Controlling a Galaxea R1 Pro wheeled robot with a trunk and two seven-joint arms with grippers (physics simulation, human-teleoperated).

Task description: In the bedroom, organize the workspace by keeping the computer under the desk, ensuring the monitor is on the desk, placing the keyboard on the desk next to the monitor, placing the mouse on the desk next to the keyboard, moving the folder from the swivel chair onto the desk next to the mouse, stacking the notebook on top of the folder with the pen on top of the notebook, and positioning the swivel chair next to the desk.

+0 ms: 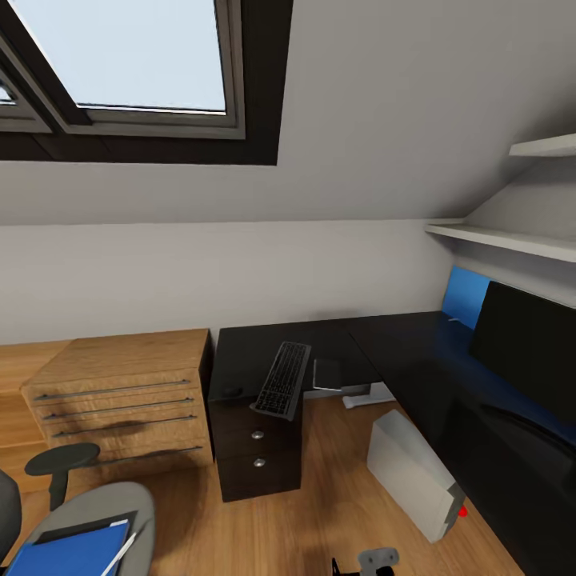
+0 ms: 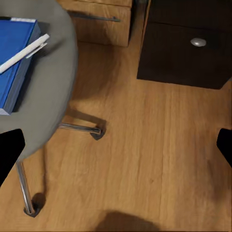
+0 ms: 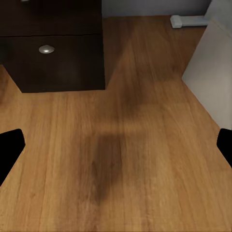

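Swivel chair seat carries folder and pen — both grippers' fingers spread.

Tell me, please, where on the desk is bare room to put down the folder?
The desk top is bare between the keyboard and the monitor, along the back wall. The near left corner is crowded: the keyboard overhangs the front edge there, with the notebook beside it. The folder lies on the swivel chair.

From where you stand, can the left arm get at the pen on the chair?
Probably yes: the pen lies exposed on the folder on the swivel chair, nothing over it, and the left gripper is open above the floor beside the seat.
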